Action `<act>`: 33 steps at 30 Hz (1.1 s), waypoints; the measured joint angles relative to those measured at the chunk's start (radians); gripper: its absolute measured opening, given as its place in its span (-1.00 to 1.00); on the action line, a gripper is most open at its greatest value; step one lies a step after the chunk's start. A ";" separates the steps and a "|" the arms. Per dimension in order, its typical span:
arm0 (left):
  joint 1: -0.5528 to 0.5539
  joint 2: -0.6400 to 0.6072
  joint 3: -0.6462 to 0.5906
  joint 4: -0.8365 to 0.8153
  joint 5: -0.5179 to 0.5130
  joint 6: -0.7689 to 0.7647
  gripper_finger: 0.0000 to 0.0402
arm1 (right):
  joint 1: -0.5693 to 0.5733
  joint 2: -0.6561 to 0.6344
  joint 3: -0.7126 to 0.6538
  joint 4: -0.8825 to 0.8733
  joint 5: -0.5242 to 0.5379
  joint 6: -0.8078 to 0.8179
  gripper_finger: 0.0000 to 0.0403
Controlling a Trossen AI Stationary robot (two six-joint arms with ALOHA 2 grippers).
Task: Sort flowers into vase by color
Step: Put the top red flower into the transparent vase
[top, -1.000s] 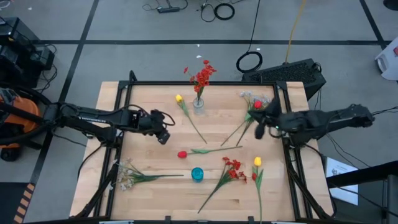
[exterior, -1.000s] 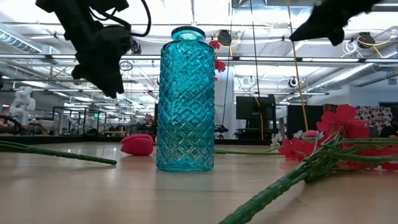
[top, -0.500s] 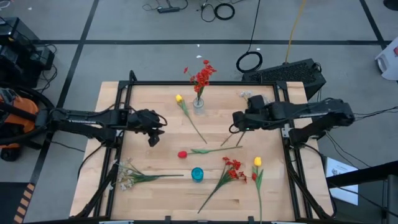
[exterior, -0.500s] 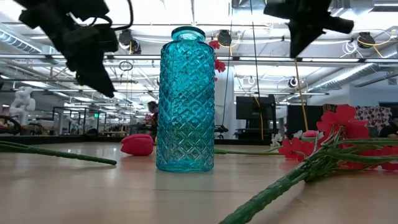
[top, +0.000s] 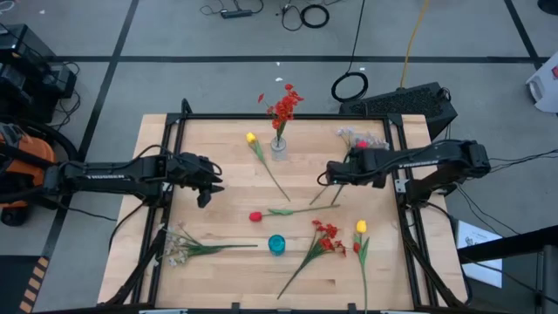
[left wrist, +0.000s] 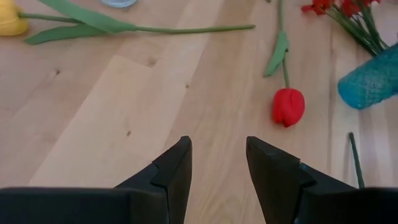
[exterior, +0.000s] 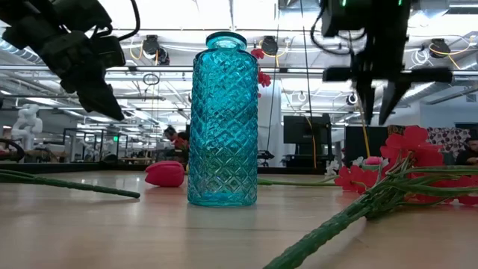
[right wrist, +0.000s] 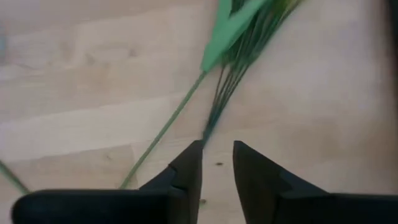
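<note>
While the right claw (top: 332, 172) was still well above the surface (top: 218, 270), its fingers were seen spread a little apart with nothing between them, poised over the thin ends of a bundle of green stalks (right wrist: 230, 81). That bundle belonged to the pale spray with a red bloom (top: 359, 142) lying near the far right corner. To be done well, the pick would have to be made by lowering the claw until the stalks sat squarely between both fingers, since such thin wires could easily slip past a half-closed grip. Only one spray should be gathered, not the neighbouring stem. The left claw (left wrist: 217, 165) was kept waiting over bare wood, likewise parted and empty, near the red tulip (left wrist: 288, 106). The clear vase (top: 278, 146) already holding red flowers (top: 283, 106) and the teal vase (top: 276, 244) were left standing as targets.
</note>
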 joint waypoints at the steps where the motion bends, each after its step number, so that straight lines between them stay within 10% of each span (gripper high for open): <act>1: 0.000 0.000 0.000 0.000 0.004 0.003 -0.22 | -0.015 0.000 -0.030 0.044 -0.014 0.000 -0.53; 15: 0.000 0.000 0.000 0.000 0.011 0.004 -0.22 | -0.243 -0.001 -0.205 0.352 -0.061 -0.095 -0.24; 33: 0.000 0.000 0.000 0.034 -0.003 -0.056 -0.22 | -0.385 0.081 -0.298 0.560 -0.123 -0.211 -0.48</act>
